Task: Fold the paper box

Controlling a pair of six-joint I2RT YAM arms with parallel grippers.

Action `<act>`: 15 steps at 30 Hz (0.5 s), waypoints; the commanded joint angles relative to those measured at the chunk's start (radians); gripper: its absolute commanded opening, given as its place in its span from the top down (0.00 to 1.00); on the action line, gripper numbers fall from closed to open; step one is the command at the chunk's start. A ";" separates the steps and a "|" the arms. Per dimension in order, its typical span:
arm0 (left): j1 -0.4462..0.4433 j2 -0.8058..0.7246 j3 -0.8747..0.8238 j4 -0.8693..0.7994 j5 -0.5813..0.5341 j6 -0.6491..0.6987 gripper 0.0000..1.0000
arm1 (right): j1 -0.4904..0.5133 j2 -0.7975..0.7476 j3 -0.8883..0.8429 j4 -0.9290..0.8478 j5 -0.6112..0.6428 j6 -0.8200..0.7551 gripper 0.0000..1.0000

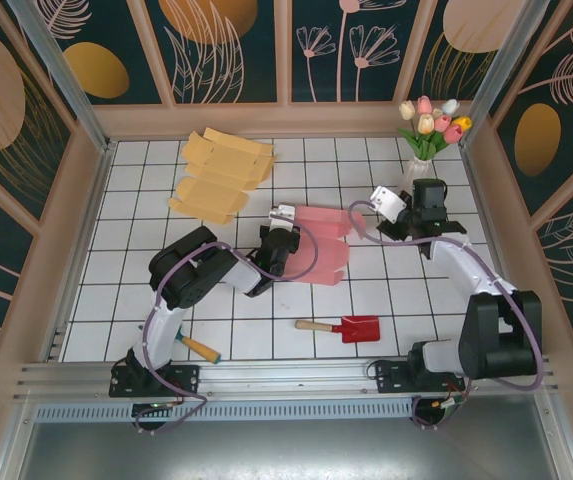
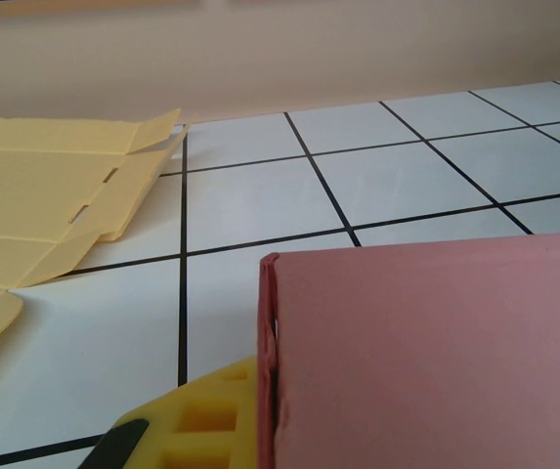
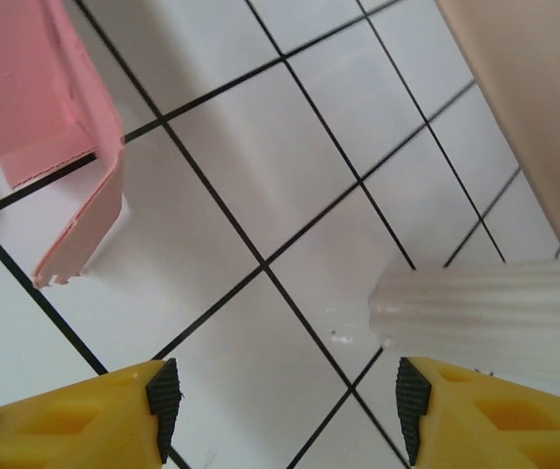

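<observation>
Pink box (image 1: 321,240) lies mid-desk (image 1: 386,290), L fingers (image 2: 211,420) clamped on its 9 o'clock edge, R fingers (image 3: 94,410) spread open w/ nothing btwn, off its 3 o'clock side nr vase (image 1: 422,148).

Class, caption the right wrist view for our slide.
Open right pincer over tiled table; pink paper box left, ribbed white vase right.

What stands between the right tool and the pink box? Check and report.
Nothing visible does. Only bare tiles lie between the open right tool and the pink paper box. The white vase stands on the tool's other side, away from the box.
</observation>
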 commanded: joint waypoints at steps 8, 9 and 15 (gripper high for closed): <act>0.010 0.011 -0.016 -0.037 0.027 0.004 1.00 | -0.007 0.176 0.040 0.084 -0.194 -0.179 0.37; 0.011 0.012 -0.016 -0.036 0.028 0.004 1.00 | -0.007 0.191 0.047 0.075 -0.205 -0.184 0.37; 0.010 0.012 -0.014 -0.041 0.027 0.004 1.00 | -0.006 0.234 0.056 0.101 -0.215 -0.179 0.37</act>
